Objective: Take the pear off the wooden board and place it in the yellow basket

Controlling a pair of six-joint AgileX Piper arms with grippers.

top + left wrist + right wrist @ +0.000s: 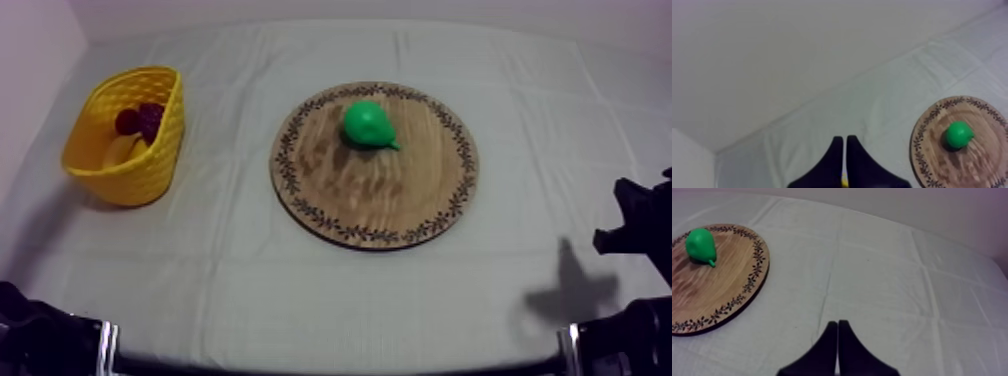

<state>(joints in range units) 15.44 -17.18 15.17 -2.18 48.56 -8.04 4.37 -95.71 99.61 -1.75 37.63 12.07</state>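
The pear [368, 124] lies on its side near the board's [380, 205] far edge, clear for a grasp from above. The basket [152, 165] stands by the table's [300, 295] left edge, nearer the left gripper [844, 142]; it and the right gripper [837, 324] have their fingers pressed together, empty.

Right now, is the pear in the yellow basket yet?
Nothing is done yet: the pear lies on the wooden board. Nothing is in hand: the left tool and the right tool are both shut on nothing, away from it. Left to do: grasp the pear, lift it, put it into the yellow basket.
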